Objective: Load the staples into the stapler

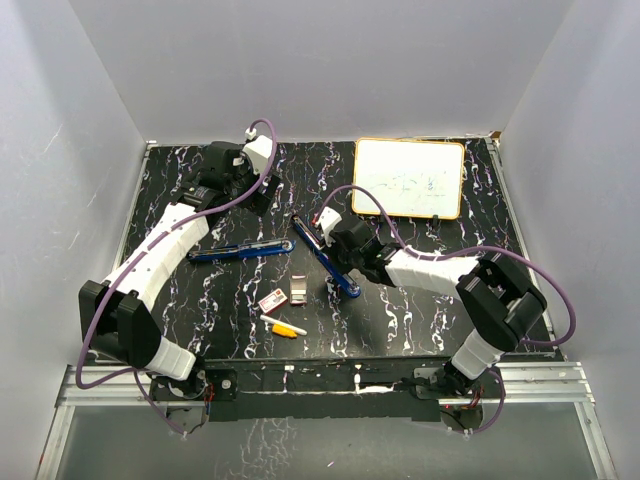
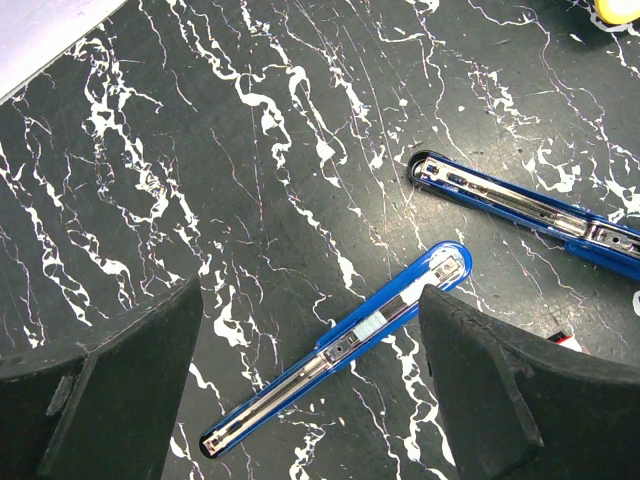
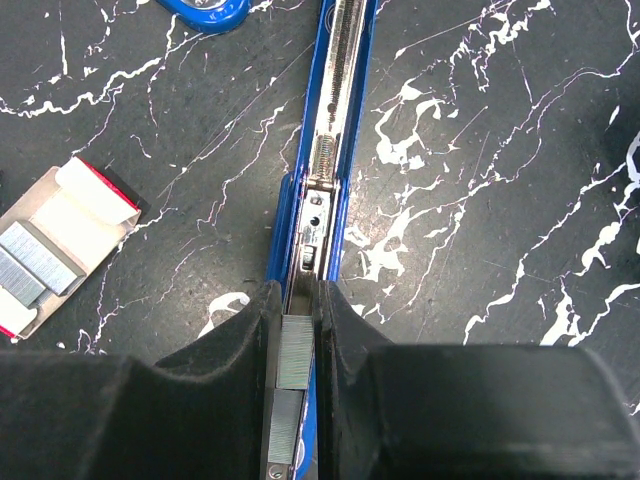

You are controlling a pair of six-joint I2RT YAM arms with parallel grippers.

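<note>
Our right gripper point(image 3: 295, 300) pinches a silvery-grey staple strip point(image 3: 293, 352) above the channel of the open blue stapler point(image 3: 332, 150); we should keep it parallel and lower gently. Our left gripper point(image 2: 310, 300) hovers wide.

Tabletop point(image 1: 430, 310): black, white-veined marble pattern.
Far right: white dry-erase board in orange frame point(image 1: 410, 178), lay flat.
Left of middle: long blue stapler piece point(image 1: 240, 250), metal channel upward.
Middle: second blue stapler piece point(image 3: 338, 100), angled to the first.
Near middle: small red-and-white cardboard staple box point(image 1: 271, 300), just beside silvery-grey staple strips point(image 1: 297, 291).
Nearer edge: yellow-and-white marker point(image 1: 284, 326), near the box.
</note>
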